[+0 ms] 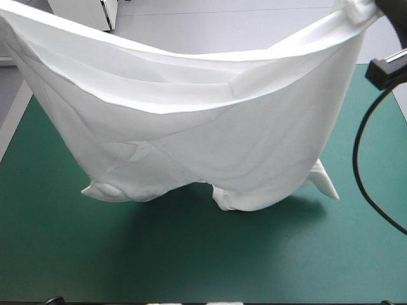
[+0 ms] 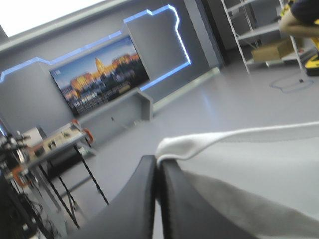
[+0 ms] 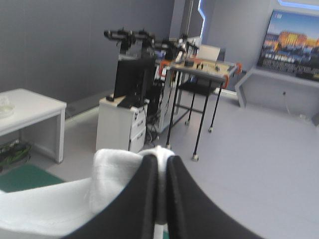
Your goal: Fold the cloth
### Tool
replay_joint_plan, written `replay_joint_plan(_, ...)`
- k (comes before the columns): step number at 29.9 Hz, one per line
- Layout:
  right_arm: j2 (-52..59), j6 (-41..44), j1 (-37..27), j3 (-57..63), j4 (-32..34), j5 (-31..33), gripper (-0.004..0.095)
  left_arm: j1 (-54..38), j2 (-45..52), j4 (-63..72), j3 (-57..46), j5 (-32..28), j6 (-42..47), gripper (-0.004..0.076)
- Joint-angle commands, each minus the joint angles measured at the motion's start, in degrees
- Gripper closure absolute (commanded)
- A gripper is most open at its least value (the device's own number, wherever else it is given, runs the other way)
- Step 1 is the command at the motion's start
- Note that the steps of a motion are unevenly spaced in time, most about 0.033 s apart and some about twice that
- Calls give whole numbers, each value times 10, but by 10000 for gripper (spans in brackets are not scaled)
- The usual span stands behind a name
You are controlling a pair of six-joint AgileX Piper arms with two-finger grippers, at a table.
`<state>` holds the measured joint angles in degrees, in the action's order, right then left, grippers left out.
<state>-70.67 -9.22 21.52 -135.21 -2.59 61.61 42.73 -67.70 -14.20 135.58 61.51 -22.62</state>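
Note:
The white T-shirt (image 1: 210,127) hangs stretched wide above the table, its upper edge sagging between two raised corners. Its lower part, with the sleeves, hangs free above the teal-green cover (image 1: 191,254). My left gripper (image 2: 158,163) is shut on one corner of the T-shirt (image 2: 239,164), whose cloth spreads away beside the fingers. My right gripper (image 3: 160,158) is shut on the other corner, with a bunch of the T-shirt (image 3: 112,174) bulging beside its fingers. In the high view the left gripper is out of the picture; the right-hand corner is bunched at the far right.
Bare teal-green cover lies between the shirt's lower edge and the table's near edge, and on both sides of the shirt. The table's left edge (image 1: 14,124) runs close to the hanging cloth.

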Motion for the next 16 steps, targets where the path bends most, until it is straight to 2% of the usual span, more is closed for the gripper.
replay_joint_plan(1,5,-9,-2,-31,3,-88,923,5,-5,-4,9,-151,-16,733)
replay_joint_plan(4,5,-17,-2,-47,-9,-91,923,5,-5,0,9,-217,-16,733)
replay_joint_plan(6,5,-17,-2,-50,-9,-92,923,5,-5,2,9,-233,-16,733)
replay_joint_plan(10,4,-17,-2,-46,-4,-91,923,5,-14,2,9,-218,-15,733)
replay_joint_plan(16,-22,-11,-2,-25,34,-91,923,5,-53,-44,8,-152,18,733)
